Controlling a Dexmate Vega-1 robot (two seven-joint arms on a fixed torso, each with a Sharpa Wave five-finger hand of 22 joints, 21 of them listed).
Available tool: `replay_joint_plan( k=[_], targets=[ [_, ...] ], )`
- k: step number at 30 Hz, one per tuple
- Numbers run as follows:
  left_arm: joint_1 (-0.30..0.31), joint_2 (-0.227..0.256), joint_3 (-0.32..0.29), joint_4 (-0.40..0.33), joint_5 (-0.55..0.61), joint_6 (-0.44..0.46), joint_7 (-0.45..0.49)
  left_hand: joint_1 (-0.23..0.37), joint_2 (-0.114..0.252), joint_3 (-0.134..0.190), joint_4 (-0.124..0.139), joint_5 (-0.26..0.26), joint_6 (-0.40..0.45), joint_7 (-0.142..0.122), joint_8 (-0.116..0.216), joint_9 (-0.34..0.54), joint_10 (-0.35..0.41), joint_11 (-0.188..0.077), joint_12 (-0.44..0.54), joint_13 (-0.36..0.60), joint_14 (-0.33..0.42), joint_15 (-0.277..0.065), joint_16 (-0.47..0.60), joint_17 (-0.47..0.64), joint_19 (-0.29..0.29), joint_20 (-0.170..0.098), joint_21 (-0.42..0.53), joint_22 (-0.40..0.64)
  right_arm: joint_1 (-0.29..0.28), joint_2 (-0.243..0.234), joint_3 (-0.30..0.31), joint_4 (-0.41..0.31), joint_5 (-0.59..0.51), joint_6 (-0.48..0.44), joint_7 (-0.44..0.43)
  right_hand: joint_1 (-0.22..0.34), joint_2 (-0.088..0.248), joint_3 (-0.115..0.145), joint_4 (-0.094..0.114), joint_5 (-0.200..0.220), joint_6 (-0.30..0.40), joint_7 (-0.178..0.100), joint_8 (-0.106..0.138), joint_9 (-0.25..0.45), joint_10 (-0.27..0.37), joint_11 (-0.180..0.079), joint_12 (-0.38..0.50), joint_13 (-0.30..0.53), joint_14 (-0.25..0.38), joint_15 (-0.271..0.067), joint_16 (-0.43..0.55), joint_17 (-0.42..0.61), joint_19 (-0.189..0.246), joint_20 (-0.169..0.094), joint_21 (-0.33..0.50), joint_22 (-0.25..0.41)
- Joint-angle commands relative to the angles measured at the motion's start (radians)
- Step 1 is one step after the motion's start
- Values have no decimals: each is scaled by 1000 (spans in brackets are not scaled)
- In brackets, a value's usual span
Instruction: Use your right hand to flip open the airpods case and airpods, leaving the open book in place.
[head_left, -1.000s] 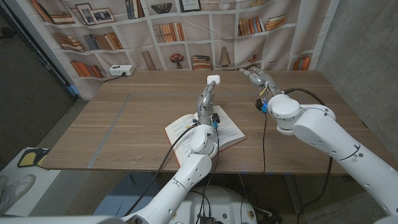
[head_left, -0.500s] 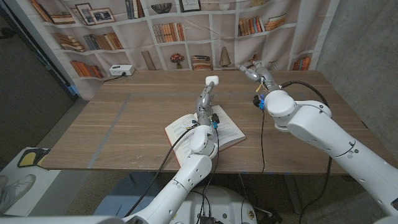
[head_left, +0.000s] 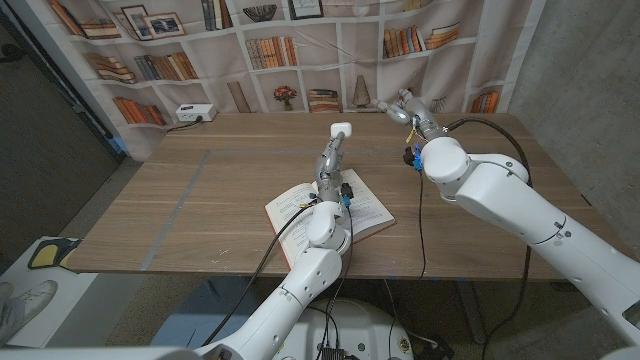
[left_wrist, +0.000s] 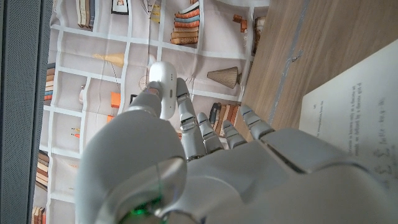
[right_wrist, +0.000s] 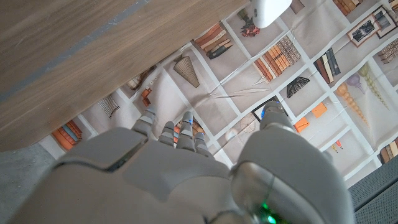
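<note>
My left hand (head_left: 330, 160) points level over the middle of the table and pinches a white airpods case (head_left: 342, 128) at its fingertips, lid closed. In the left wrist view the case (left_wrist: 163, 87) sits between the fingertips (left_wrist: 184, 106). The open book (head_left: 372, 211) lies on the table under that wrist, and its page (left_wrist: 354, 124) also shows beside the hand. My right hand (head_left: 408, 112) hangs raised over the far right of the table, right of the case and apart from it, fingers (right_wrist: 175, 132) stretched out and holding nothing. The case (right_wrist: 271, 9) also shows in the right wrist view.
A white power strip (head_left: 195, 113) lies at the table's back left edge. A bookshelf backdrop (head_left: 300, 50) stands behind the wooden table (head_left: 200, 200). A black cable (head_left: 422, 220) hangs from my right arm across the table's front right.
My right arm has swung left and farther back, bringing the right hand nearer the case. The left hand, case and book have stayed put.
</note>
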Motion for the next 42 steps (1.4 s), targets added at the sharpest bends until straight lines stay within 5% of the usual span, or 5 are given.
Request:
replay_joint_plan(
  k=[1, 36, 42],
  targets=[
    [-14, -3, 9, 19, 15, -12, -15, 6, 10, -5, -1, 4, 80, -78, 4, 6, 10, -2, -2, 4, -15, -4, -3, 1, -6, 0, -2, 5, 77, -8, -53, -5, -81, -51, 73, 18, 1, 2, -10, -2, -9, -7, 3, 3, -13, 1, -10, 1, -30, -3, -1, 3, -12, 4, -2, 2],
    [-41, -29, 12, 83, 17, -43, -48, 14, 15, -11, -6, 4, 85, -80, 3, 9, 18, -2, -4, 5, -44, -8, -5, -3, -22, -3, -4, 5, 288, -11, -236, 51, -230, -134, 311, 126, 0, 42, -60, -2, -68, -37, -2, 3, -112, -17, -57, -29, -131, -10, -9, 2, -96, 2, -3, 2],
    [-46, -31, 14, 91, 16, -41, -52, 15, 15, -12, -6, 4, 84, -81, 3, 9, 19, -3, -5, 5, -44, -8, -4, -4, -22, -4, -4, 5, 327, -28, -276, 60, -260, -115, 374, 176, 23, 70, -61, 16, -92, -47, -3, 3, -157, -12, -62, -37, -171, -6, -9, 3, -132, 1, -3, 2]
  ],
)
